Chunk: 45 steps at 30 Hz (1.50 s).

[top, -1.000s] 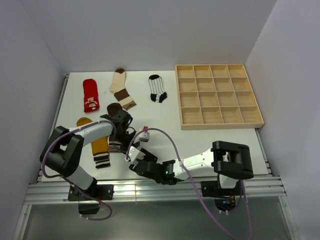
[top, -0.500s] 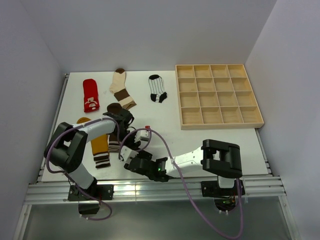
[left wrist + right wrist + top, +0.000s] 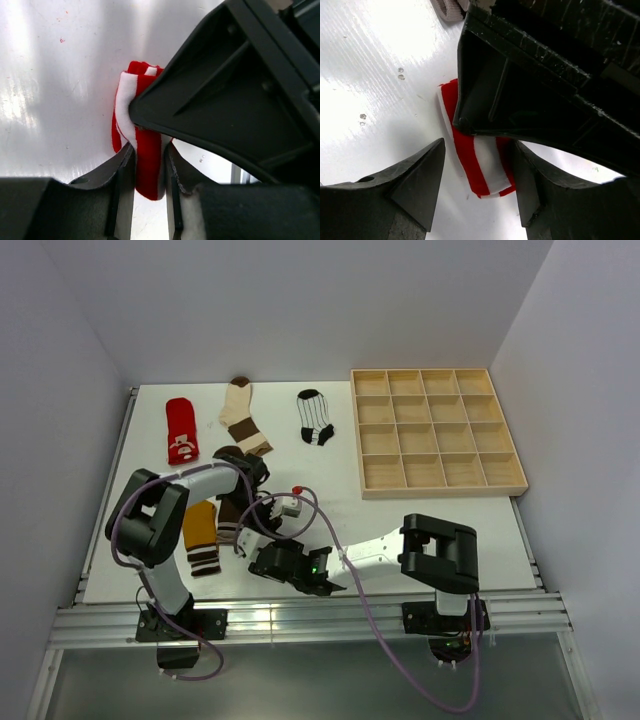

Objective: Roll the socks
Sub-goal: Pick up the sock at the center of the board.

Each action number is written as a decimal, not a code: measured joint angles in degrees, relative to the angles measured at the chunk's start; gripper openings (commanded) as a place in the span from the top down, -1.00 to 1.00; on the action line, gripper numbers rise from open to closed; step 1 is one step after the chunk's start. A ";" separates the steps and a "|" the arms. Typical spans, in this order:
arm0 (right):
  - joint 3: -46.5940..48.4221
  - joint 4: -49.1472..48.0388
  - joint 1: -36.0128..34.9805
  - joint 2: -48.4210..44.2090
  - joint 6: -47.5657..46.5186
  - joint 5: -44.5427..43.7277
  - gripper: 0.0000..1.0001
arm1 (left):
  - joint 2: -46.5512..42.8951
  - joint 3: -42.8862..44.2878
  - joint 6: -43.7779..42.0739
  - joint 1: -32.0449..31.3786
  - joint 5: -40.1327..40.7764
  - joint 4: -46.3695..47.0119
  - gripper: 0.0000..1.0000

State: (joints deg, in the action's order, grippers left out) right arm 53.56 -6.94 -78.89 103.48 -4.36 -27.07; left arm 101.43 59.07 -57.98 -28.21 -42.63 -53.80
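My left gripper [image 3: 148,156] is shut on the red-white striped sock [image 3: 145,165], a folded bundle standing on the white table. My right gripper [image 3: 479,149] is open and straddles the same sock [image 3: 482,167]; its left finger stands clear of the fabric and its right finger is close beside it. In the top view the two grippers meet at the table's near left and hide this sock. The other socks lie flat: red with white pattern [image 3: 181,431], cream-and-brown [image 3: 244,418], white with black stripes [image 3: 316,418], mustard [image 3: 201,533], and dark brown [image 3: 229,454] partly under the left arm.
A wooden tray [image 3: 436,486] of many small compartments stands at the right of the table. Cables from both arms loop over the near middle. The table's front rail runs just behind the arm bases.
The right arm has moved only slightly, its gripper open around the sock. The left arm has folded in closer, its gripper still holding the sock.
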 measured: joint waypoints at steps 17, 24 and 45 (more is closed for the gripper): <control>1.90 1.31 1.95 1.88 -0.81 4.55 -0.16 | 8.87 6.62 -3.96 2.73 -2.99 -11.32 0.99; 2.51 1.95 2.45 2.23 -0.66 6.21 0.14 | 11.91 9.35 -4.50 3.34 -3.26 -14.99 0.99; 3.91 2.29 6.14 2.80 1.60 10.25 1.00 | 17.88 17.31 -6.05 8.24 -4.85 -21.97 0.12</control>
State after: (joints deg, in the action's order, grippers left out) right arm 57.47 -4.64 -72.75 106.28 -2.76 -16.82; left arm 119.31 76.38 -64.03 -19.97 -47.48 -75.77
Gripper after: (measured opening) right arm 0.443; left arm 0.430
